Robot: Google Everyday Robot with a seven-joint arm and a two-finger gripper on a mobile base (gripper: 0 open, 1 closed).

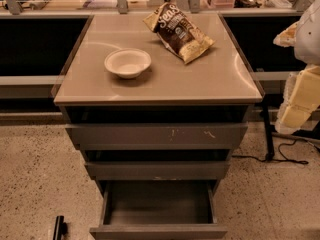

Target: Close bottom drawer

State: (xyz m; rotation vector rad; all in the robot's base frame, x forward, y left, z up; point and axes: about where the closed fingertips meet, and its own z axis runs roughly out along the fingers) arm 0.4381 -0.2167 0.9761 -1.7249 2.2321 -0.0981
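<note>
Since the bottom drawer [157,231] stands open and the gripper [296,103], fully open, hangs well off to one side, bring it to the drawer's front and push.

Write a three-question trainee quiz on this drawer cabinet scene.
1. True or false: the bottom drawer stands pulled out.
2. Multiple choice: what sits on the cabinet top beside the chip bag? A) a mug B) a white bowl C) a bottle
3. Fill in: the pincer hangs at the ___ edge of the view, apart from the bottom drawer.
Key: 1 true; 2 B; 3 right.
</note>
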